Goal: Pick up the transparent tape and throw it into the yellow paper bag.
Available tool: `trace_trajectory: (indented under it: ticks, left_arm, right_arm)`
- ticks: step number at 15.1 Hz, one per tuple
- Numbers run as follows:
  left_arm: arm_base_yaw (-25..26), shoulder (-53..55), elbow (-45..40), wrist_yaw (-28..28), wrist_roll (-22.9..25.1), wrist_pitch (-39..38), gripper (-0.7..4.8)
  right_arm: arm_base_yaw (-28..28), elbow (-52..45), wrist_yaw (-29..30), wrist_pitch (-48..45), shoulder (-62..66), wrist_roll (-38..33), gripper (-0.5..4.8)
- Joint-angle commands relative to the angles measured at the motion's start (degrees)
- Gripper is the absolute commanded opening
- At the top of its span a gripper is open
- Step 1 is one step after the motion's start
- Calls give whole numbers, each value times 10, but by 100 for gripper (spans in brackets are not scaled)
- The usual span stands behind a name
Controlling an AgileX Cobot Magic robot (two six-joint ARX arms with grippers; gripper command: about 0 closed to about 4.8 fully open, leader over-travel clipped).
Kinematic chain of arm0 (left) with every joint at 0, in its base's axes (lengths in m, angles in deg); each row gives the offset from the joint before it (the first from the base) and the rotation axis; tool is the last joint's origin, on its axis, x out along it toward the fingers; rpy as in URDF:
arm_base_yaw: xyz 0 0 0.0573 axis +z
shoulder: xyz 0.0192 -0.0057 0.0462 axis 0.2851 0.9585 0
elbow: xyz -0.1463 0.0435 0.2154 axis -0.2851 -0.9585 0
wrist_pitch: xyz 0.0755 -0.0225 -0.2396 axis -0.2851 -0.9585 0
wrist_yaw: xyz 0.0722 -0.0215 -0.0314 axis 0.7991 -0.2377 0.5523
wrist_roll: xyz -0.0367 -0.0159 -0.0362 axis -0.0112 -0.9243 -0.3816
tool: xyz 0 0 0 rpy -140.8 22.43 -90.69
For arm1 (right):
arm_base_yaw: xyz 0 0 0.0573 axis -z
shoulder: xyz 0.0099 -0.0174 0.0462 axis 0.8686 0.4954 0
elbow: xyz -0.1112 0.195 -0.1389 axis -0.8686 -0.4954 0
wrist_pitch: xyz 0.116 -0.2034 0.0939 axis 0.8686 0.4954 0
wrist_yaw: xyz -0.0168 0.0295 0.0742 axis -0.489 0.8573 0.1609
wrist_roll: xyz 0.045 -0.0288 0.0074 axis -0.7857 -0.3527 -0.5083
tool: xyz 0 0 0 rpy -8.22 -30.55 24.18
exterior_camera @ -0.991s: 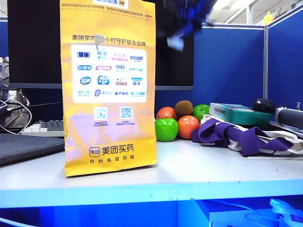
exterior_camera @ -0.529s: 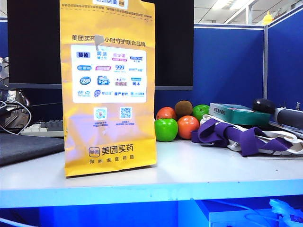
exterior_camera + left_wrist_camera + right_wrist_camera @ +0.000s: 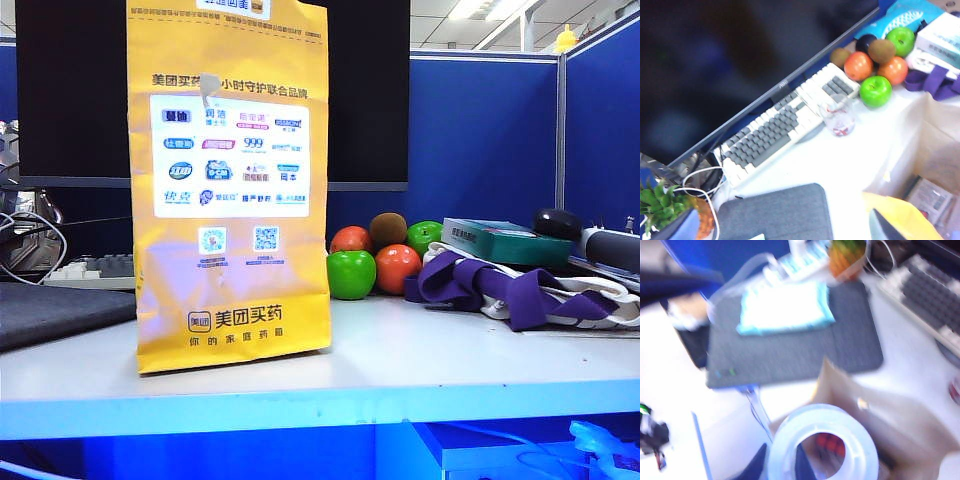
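The yellow paper bag (image 3: 230,190) stands upright on the white table, left of centre in the exterior view; neither gripper shows in that view. In the right wrist view my right gripper (image 3: 780,461) is shut on the transparent tape (image 3: 822,445), a pale ring, with one dark finger outside its wall and one inside. The tape hangs over the bag's open brown mouth (image 3: 885,415). In the left wrist view my left gripper (image 3: 780,232) is open, its fingers (image 3: 882,227) far apart at the frame's edge, beside the bag's yellow rim (image 3: 902,212).
Green and red apples and kiwis (image 3: 375,260) lie right of the bag, then a purple-and-white cloth (image 3: 510,285) and a teal box (image 3: 505,240). A grey pad (image 3: 775,215) lies left of the bag; a keyboard (image 3: 785,125) and a clear cup (image 3: 837,117) sit behind the bag, before a monitor.
A blurred dark-blue arm that showed at the top of the exterior view, right of the bag's top, has left that view. The bag and the fruit have not moved.
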Motion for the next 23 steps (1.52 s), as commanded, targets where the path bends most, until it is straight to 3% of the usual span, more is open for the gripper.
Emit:
trace_trajectory:
  ticks: [1, 4, 6, 8, 12, 14, 18, 21, 22, 23]
  left_arm:
    - [-1, -2, 2, -3, 0, -4, 479]
    - [-1, -2, 2, -9, 0, -14, 479]
    - [-1, -2, 2, -50, 10, -35, 479]
    - [-1, -2, 2, -71, 18, -62, 447]
    - [-1, -7, 3, -178, 31, -81, 430]
    - [-1, -13, 3, -195, 34, -68, 430]
    - [-1, -17, 3, -283, 48, -63, 430]
    - [-1, -17, 3, -283, 50, -57, 430]
    - [-1, -17, 3, -282, 50, -56, 430]
    - [-1, -17, 3, -280, 50, -55, 430]
  right_arm:
    - [1, 1, -9, 0, 7, 4, 43]
    - [1, 1, -9, 3, 23, 3, 42]
    - [1, 1, -9, 7, 29, 3, 43]
    - [7, 1, -10, 7, 29, 3, 43]
    - [22, 1, -10, 9, 29, 4, 43]
    - [28, 1, -9, 9, 32, 4, 43]
    - [30, 1, -9, 8, 37, 5, 43]
    - [30, 1, -9, 4, 37, 5, 45]
    - [30, 1, -9, -4, 37, 5, 62]
    - [30, 1, -9, -9, 37, 5, 165]
